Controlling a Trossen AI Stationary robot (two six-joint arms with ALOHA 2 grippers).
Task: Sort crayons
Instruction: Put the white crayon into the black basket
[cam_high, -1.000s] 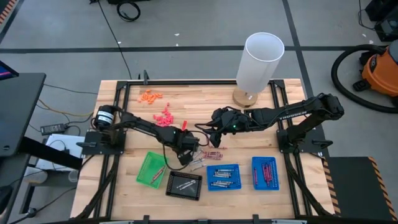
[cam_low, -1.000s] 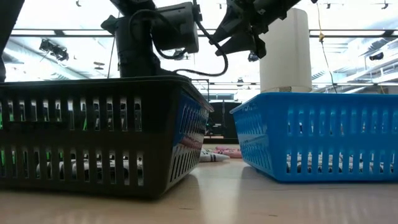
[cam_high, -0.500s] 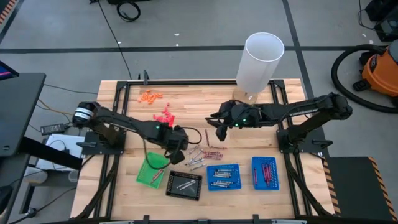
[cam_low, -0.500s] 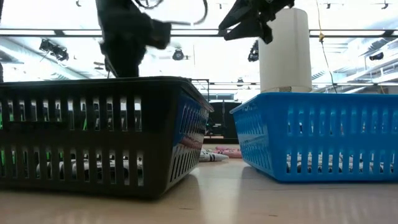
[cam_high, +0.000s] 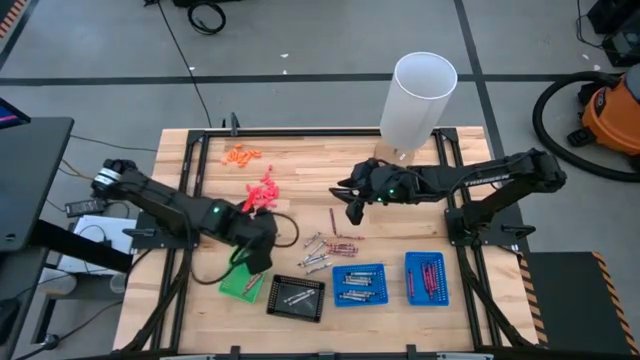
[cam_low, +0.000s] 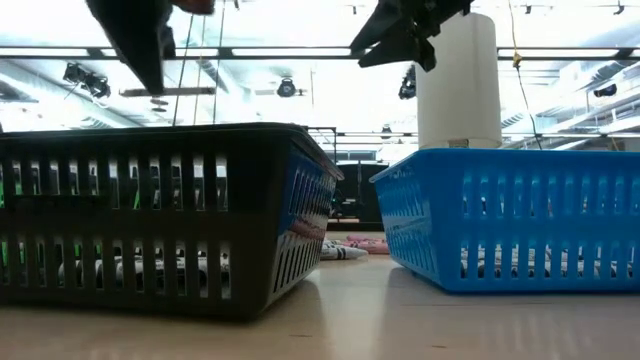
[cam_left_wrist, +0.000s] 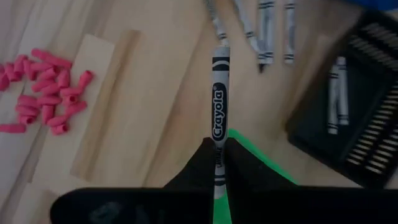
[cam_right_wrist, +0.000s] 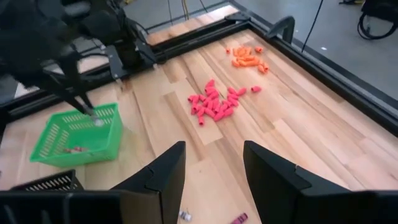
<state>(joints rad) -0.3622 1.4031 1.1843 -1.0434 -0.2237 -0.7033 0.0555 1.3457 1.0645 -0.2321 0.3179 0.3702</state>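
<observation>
So our left hand has its fingers pinched tight on a grey-white crayon, label reading along the stick, and it sticks straight out past the fingertips. In the high view the left hand hangs over the green tray near the front left of the worktop, and the right wrist view shows the crayon tip right above that tray's rim

Just past it sits the black tray with a couple of grey-white crayons lying in it. Between the two arms there's the loose crayons, a scattered bunch of grey-white and maroon sticks lying flat on the wood. Next to the black tray come the two blue trays: the nearer blue tray has pale crayons in it, the far blue tray has dark red ones

Our right hand hovers above the middle of the worktop, fingers apart with nothing between them

Farther back lie the pink bits in a heap, the orange bits near the back left corner, and a tall white cylinder stands at the back edge
</observation>
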